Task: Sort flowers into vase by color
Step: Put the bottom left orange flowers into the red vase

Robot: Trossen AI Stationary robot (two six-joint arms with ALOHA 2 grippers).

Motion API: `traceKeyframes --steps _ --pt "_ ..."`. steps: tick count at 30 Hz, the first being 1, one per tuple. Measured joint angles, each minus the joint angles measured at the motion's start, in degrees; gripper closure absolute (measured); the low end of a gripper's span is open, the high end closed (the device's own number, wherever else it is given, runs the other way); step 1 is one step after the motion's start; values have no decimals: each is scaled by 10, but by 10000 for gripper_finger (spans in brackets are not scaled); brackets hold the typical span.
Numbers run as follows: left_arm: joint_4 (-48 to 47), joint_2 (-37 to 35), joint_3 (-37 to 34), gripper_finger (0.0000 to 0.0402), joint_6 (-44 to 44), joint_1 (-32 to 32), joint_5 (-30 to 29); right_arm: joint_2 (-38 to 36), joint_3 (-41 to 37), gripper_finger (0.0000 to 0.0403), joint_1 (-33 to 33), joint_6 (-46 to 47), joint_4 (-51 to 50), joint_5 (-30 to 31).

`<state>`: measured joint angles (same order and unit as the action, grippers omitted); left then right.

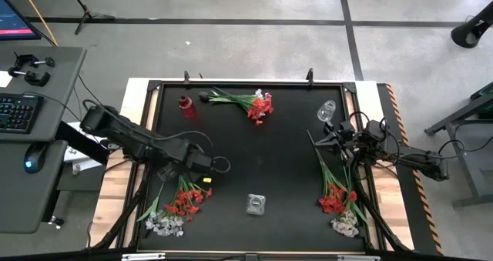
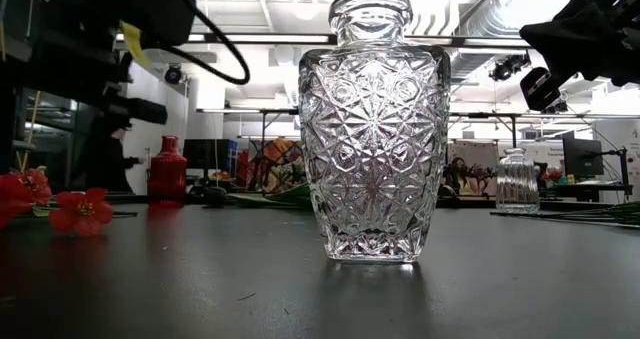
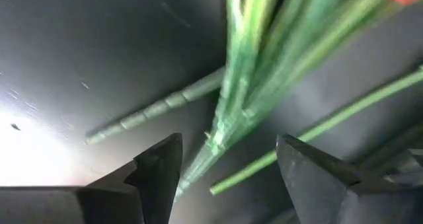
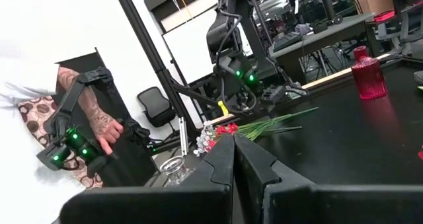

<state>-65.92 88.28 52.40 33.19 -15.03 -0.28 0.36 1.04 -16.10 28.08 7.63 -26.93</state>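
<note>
Three bunches of flowers lie flat on the black table: red and white sprays at the near left [image 1: 179, 205], red and white ones at the far edge [image 1: 250, 104], red and white ones at the near right [image 1: 339, 198]. My left gripper [image 3: 228, 164] is open just above the green stems [image 3: 244, 98] of the near-left bunch, one finger on either side of them. My right gripper [image 4: 232, 152] is shut in the air over the right side [image 1: 322, 138], touching nothing. A cut-glass vase [image 1: 256, 205] stands near the front, a red vase [image 1: 186, 105] far left, and a small clear vase [image 1: 327, 109] far right.
The cut-glass vase [image 2: 372, 129] fills the low view, with the red vase [image 2: 167, 169] and the small clear vase [image 2: 517, 179] behind it. A person's tattooed arm [image 4: 92, 118] shows beyond the table's near edge. A desk with a keyboard [image 1: 17, 111] stands to the left.
</note>
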Motion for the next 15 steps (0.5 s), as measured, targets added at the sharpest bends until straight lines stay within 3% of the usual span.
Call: traceKeyframes --steps 5,15 --pt "3 27 -6 180 5 0 -6 0 0 402 0 0 -1 0" --pt "51 36 -91 191 21 -1 -17 0 0 402 0 0 -2 0"
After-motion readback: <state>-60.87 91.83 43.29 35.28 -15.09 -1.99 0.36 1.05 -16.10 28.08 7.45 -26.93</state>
